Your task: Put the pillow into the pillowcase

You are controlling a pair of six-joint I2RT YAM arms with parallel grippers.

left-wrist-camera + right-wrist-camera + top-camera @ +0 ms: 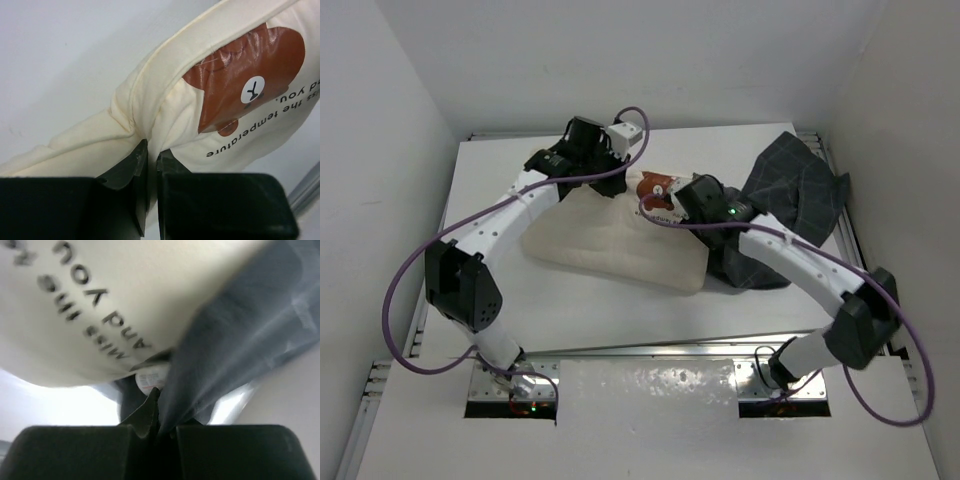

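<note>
The cream pillow (pixel 610 245) lies across the middle of the table, its bear-print end (pixel 658 188) at the back. My left gripper (pixel 612 172) is shut on the pillow's back edge; the left wrist view shows the cream seam (pixel 145 100) pinched between its fingers (pixel 135 165), the brown bear print (pixel 250 75) beside them. The dark checked pillowcase (pixel 790 190) lies bunched at the back right, against the pillow's right end. My right gripper (pixel 692 205) is shut on the pillowcase's edge; its wrist view shows the grey cloth (pixel 235 340) between the jaws and the pillow (pixel 100 300) above.
White walls (pixel 380 150) enclose the table on the left, back and right. A metal rail (pixel 650 350) runs along the near edge by the arm bases. Purple cables (pixel 405 280) loop off both arms.
</note>
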